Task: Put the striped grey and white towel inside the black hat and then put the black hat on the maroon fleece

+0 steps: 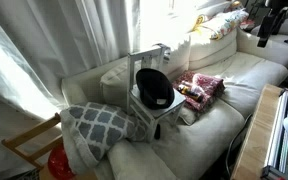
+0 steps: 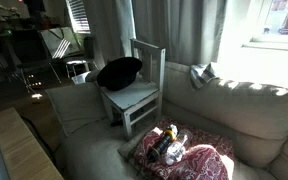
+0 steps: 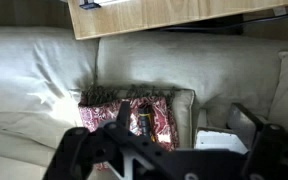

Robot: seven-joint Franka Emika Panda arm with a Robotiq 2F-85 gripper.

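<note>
The task looks to be at its very beginning. The black hat (image 1: 154, 88) rests on the seat of a small white wooden chair (image 1: 150, 52) that stands on the cream fabric sofa (image 1: 239, 80). No cloth shows in or on the hat in either exterior view.

The maroon patterned fleece (image 2: 199, 160) is spread on the sofa seat right next to the chair, with a small dark and pale object (image 2: 167, 147) lying on it that is too blurred to name.

The striped grey and white towel cannot be picked out with certainty. A small grey and white cloth (image 2: 204, 72) against the sofa's backrest, between chair and fleece, is the likeliest candidate.

In the wrist view the pincer (image 3: 169, 160) hangs over the sofa facing the fleece, its jaws spread wide with nothing between them.

The step in hand is judged to be the approach for the first pick. The next move calls for locating the towel, descending over it with jaws released and pinching a raised fold. The object on the fleece may have to be avoided when the hat is placed.
</note>
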